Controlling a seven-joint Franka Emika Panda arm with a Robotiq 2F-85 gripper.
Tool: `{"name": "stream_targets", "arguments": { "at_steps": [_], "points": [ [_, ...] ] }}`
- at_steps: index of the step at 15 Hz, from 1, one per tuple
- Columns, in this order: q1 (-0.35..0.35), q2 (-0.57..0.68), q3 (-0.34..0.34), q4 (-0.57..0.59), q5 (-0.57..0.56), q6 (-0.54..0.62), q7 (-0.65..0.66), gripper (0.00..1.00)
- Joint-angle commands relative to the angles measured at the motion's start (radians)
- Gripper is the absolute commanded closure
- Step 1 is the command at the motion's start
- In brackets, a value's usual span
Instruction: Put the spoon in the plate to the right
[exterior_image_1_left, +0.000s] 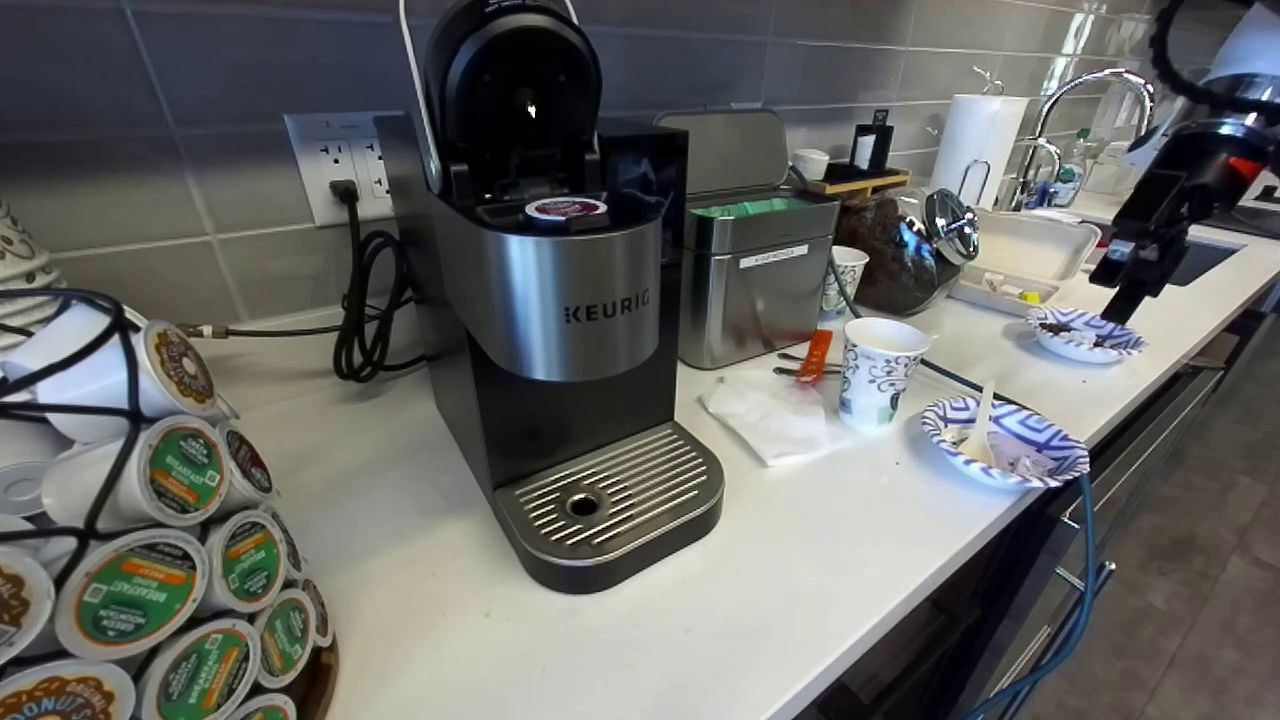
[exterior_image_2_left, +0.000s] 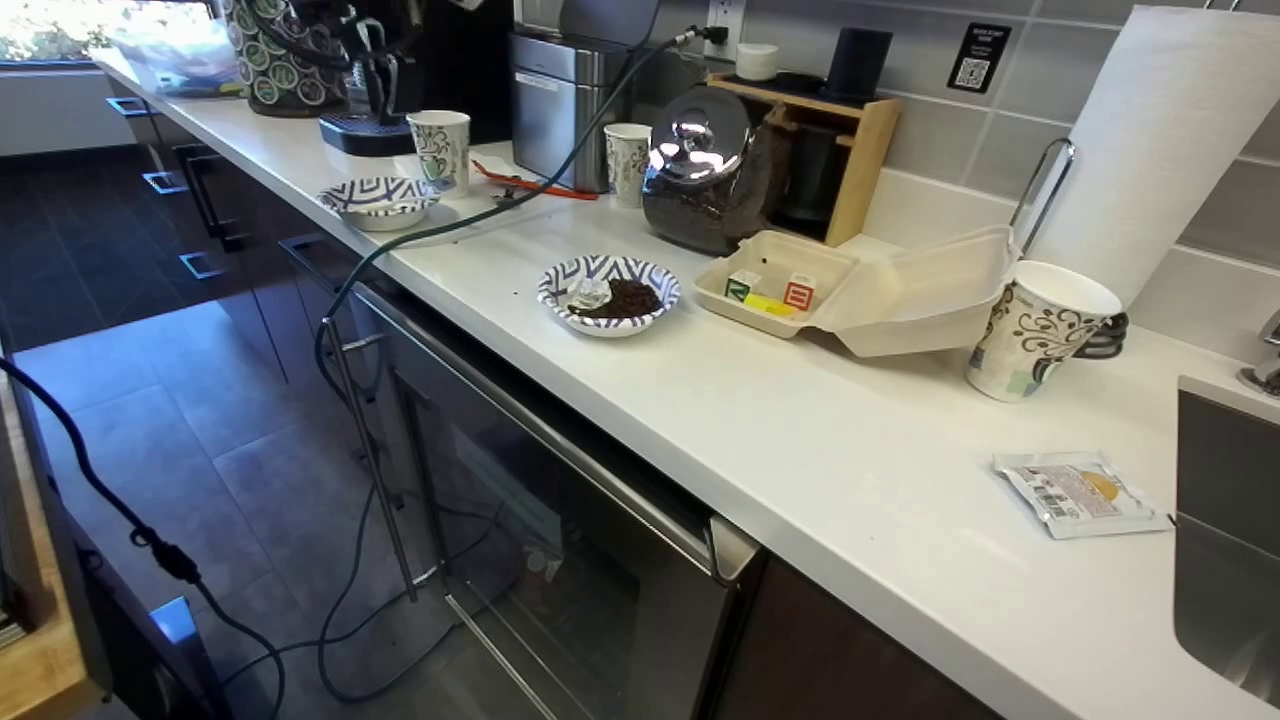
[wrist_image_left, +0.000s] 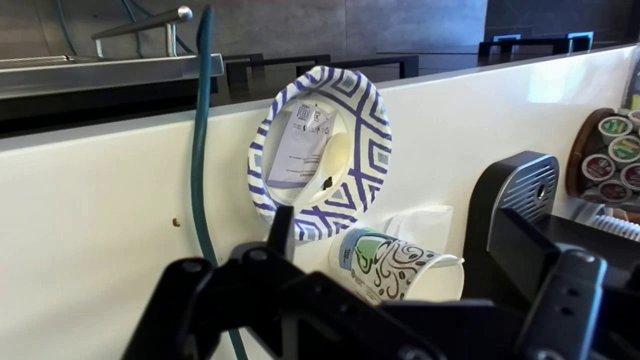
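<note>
We judge the spoon (wrist_image_left: 337, 152) light and slick.
Best hold: its raised handle (exterior_image_1_left: 985, 407); our pincer (wrist_image_left: 392, 220) gapes, empty.

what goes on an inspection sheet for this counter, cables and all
Surface: white counter, brown crumb on it
Spoon: in the densely patterned plate with a sachet, handle across the rim
Plate to the right: dark bits and crumpled silvery scrap, no spoon
Clutter: paper cup beside the spoon's plate, open takeout box, packet near the sink
Gripper: open, nothing seen in it
Cables: teal cable between the plates, over the counter edge; black cord looped beside the coffee maker
Surroundings: coffee maker lid raised, paper towel roll standing
</note>
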Motion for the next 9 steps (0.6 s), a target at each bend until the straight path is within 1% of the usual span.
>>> {"name": "stream_targets", "arguments": {
  "at_steps": [1, 4, 6, 9],
  "points": [
    [-0.068, 0.165, 0.006, 0.089, 0.141, -0.088, -0.182, 0.00],
    [-0.123, 0.269, 0.030, 0.143, 0.186, -0.195, -0.258, 0.00],
    [-0.146, 0.329, 0.048, 0.175, 0.189, -0.243, -0.275, 0.00],
    [-0.156, 0.394, 0.080, 0.219, 0.208, -0.208, -0.246, 0.00]
  ]
}}
